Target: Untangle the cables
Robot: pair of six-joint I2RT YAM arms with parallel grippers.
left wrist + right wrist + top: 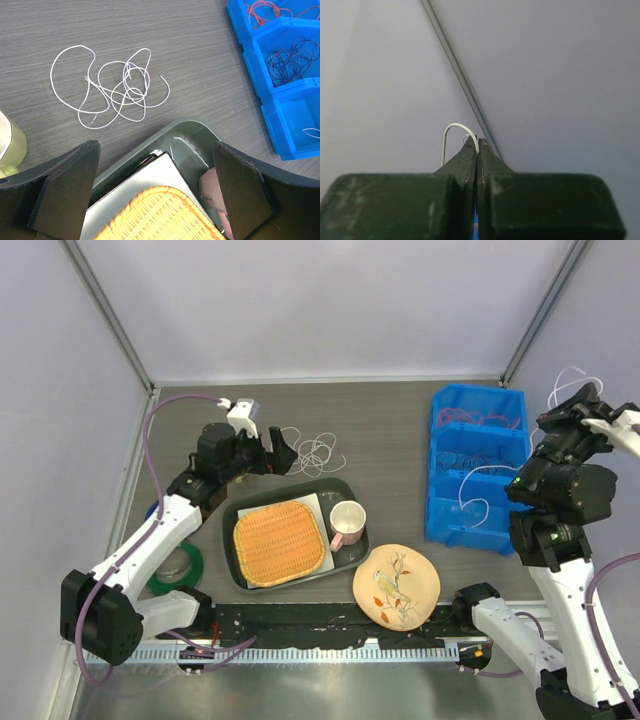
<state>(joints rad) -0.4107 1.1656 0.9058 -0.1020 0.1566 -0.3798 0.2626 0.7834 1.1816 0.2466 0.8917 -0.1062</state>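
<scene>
Cables (112,87), a white tangle, sit on our table (200,50) at 12 o'clock from the tray (185,132); left gripper (156,150) gapes wide, right gripper (477,142) at 3 o'clock pinches one white strand (451,127).

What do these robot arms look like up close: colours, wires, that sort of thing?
The left arm and right arm match: smooth white links between chunky black joints, with a mauve hose looping loosely alongside each. The left gripper and right gripper each end in two flat, matte black, wedge-shaped fingers. No readable markings.
</scene>
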